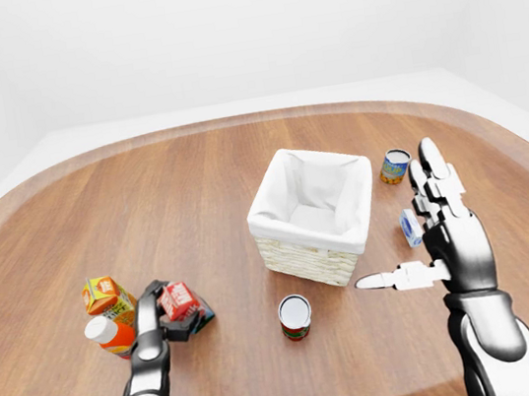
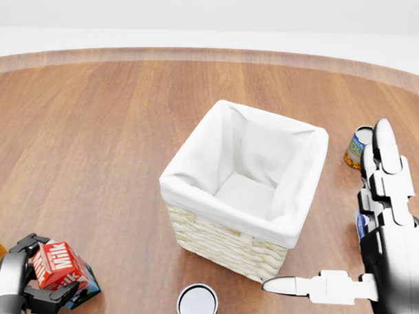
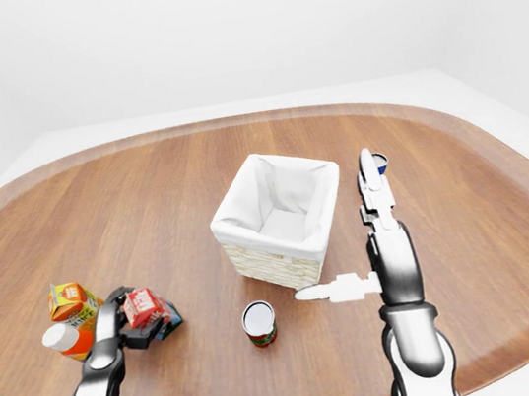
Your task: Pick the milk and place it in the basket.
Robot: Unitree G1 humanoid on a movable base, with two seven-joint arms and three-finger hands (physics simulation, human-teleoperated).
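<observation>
The milk [image 2: 54, 264] is a small red carton with white lettering, at the bottom left of the head view, tilted. My left hand [image 2: 40, 274] is shut on it, with dark fingers [image 2: 29, 244] curled over its top and under its near side. The left-eye view shows the same grasp on the milk [image 1: 178, 299]. The basket [image 2: 220, 241] is wicker with a white cloth lining and stands mid-table, to the right of the milk. My right hand [image 2: 338, 230] is open right of the basket, fingers up and thumb pointing left, holding nothing.
The milk carton has a dark side panel. An orange carton [image 1: 106, 293] and an orange bottle [image 1: 105, 333] stand left of it. A can [image 2: 197, 303] sits below the basket, a yellow-blue can [image 2: 356, 145] to its right, and a small blue-white item [image 1: 409, 227] by my right hand.
</observation>
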